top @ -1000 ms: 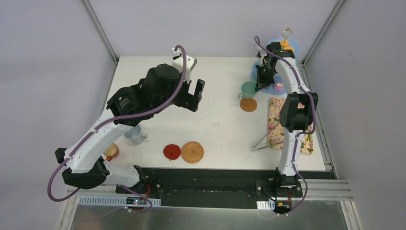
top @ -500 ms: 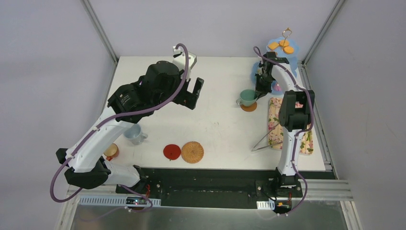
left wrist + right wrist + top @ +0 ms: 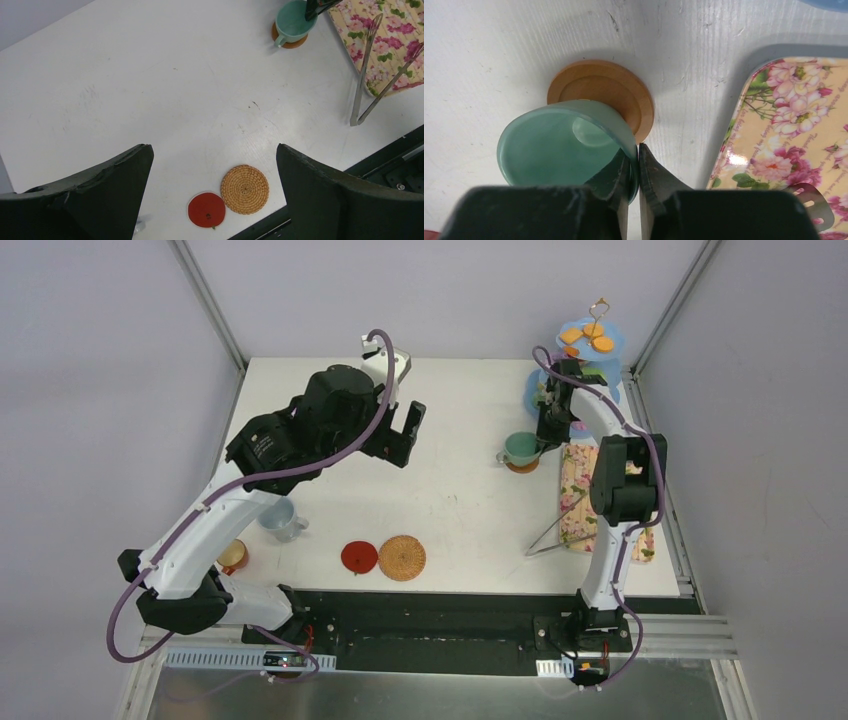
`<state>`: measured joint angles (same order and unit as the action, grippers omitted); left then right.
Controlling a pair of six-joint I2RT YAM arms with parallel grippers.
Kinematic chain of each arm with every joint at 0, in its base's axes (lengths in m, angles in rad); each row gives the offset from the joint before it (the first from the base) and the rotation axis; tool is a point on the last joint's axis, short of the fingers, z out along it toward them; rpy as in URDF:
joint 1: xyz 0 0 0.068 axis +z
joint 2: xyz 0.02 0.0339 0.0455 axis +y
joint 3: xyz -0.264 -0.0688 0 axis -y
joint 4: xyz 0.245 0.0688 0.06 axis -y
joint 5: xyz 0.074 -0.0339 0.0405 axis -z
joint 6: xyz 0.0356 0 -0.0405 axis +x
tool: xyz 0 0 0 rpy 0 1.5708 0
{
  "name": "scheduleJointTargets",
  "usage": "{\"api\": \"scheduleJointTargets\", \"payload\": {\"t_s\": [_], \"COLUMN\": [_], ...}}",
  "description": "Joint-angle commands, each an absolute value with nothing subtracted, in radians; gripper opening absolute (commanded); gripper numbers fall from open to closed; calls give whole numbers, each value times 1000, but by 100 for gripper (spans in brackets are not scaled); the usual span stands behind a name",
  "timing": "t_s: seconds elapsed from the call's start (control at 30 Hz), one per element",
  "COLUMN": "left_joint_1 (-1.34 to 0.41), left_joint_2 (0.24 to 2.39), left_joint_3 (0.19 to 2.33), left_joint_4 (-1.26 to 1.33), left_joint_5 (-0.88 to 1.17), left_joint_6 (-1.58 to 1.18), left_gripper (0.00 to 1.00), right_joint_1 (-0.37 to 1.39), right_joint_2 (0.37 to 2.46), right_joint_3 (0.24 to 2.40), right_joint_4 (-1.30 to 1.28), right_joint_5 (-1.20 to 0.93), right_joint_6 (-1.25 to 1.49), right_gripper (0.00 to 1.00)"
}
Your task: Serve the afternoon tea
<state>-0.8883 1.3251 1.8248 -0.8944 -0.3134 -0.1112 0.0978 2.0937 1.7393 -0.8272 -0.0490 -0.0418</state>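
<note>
one mint cup (image 3: 549, 145) — rim pinched, right gripper (image 3: 637, 156)

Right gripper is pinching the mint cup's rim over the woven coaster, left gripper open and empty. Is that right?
Wrong coaster: the mint cup is over the smooth wooden coaster, as the right wrist view shows; the woven coaster lies apart by the red coaster. The right gripper does pinch the rim, and the left gripper is open and empty.

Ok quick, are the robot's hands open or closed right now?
Left gripper: open, holding nothing.
Right gripper: shut on the mint green cup, pinching its rim.
</note>
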Motion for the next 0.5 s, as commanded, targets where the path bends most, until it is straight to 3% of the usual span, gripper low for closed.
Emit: {"api": "scheduleJointTargets", "payload": {"t_s": [0.0, 0.43, 0.47], "left_joint_1": [-876, -873, -873], "left_joint_2": [1332, 1372, 1369], "left_joint_3": [1851, 1924, 1924], "left_joint_4": [-864, -891, -888], "left_joint_5": [-299, -294, -302], "left_joint_6": [-104, -164, -177], "left_gripper": [100, 100, 100], "right_joint_1": [98, 98, 99], "right_joint_2": [1999, 1944, 1915], "right_joint_3": [1699, 1848, 1849], "right_joint_4": [-768, -890, -896], "right_joint_5": [-22, -11, 24], "right_joint_6": [-53, -3, 37], "right_gripper": [14, 53, 68]}}
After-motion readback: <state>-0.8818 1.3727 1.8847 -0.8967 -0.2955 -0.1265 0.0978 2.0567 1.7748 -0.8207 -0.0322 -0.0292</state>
